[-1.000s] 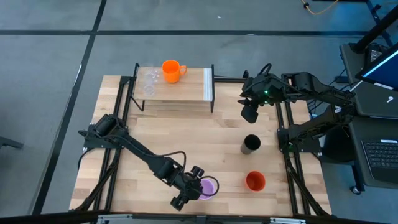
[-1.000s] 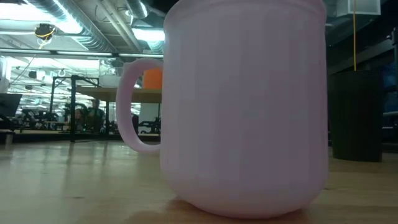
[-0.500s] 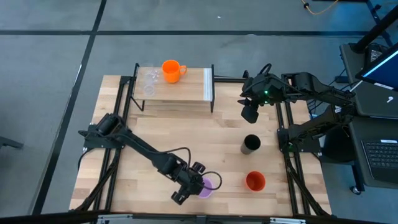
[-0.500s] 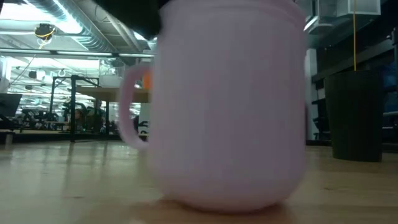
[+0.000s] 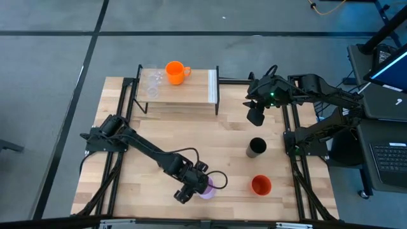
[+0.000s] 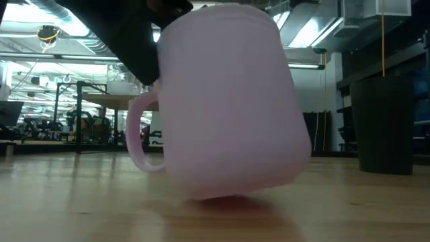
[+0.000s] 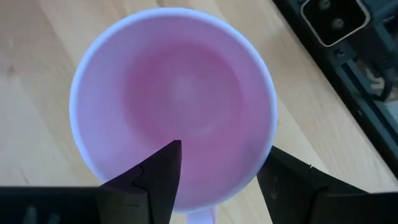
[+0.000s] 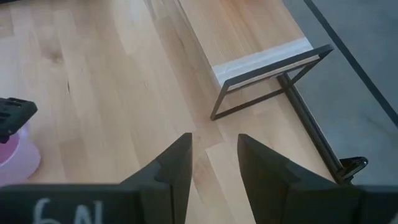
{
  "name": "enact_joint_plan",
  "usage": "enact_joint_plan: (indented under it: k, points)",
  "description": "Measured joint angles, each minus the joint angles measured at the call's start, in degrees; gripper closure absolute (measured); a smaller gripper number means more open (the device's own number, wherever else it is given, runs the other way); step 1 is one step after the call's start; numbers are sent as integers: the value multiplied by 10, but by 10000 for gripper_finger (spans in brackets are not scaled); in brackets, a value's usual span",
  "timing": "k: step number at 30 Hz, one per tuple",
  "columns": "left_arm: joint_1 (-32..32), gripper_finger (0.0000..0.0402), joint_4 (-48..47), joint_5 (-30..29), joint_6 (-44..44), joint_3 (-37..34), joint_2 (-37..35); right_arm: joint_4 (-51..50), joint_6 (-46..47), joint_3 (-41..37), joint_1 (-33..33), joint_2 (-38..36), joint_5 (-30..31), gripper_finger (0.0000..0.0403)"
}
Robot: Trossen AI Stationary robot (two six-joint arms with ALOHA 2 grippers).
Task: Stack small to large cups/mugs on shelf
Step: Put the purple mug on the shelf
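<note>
A lilac handled mug [image 5: 209, 187] is near the table's front edge, tilted in the low view [image 6: 222, 107]. My left gripper [image 5: 198, 183] is open astride its rim. My right gripper [image 5: 255, 116] is open and empty above the table's far right. It hangs beside the light-wood shelf [image 5: 191, 89]. On the shelf stand an orange mug [image 5: 175, 71] and two clear glasses [image 5: 151, 77]. A black tumbler [image 5: 256, 147] and a red-orange cup [image 5: 261, 185] stand on the table at the right. My left gripper [image 7: 221, 152] has one finger [image 7: 163, 168] inside the mug and the other [image 7: 280, 174] outside. They straddle the rim wall [image 7: 264, 146] beside the handle [image 7: 198, 218]. The fingers come from above, slanting from the table's left. The mug is tilted, its base edge [image 6: 225, 196] at or just above the table.
The shelf's black metal legs [image 8: 267, 84] stand close to my right gripper. Bare tabletop [image 5: 191, 137] lies between the shelf and the lilac mug. Black frame rails [image 5: 296, 165] run along the table's left and right edges.
My left gripper has moved a little toward the table's far edge and down to the lilac mug. The mug stood flat on the table. It has slid toward the table's left and tilted, and its base has come up from the wood.
</note>
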Motion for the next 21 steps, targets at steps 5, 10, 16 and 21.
enact_joint_plan:
  k: [5,10,16,21]
  points:
    - [-1,207,2,16,0,0,0,0,-1,0,0,0,0,273]
    - [-1,212,3,24,3,0,0,0,-1,0,0,0,0,273]
    - [-4,259,7,29,4,0,0,0,0,0,0,0,0,273]
    - [-11,319,11,27,44,0,0,0,0,0,0,0,0,273]
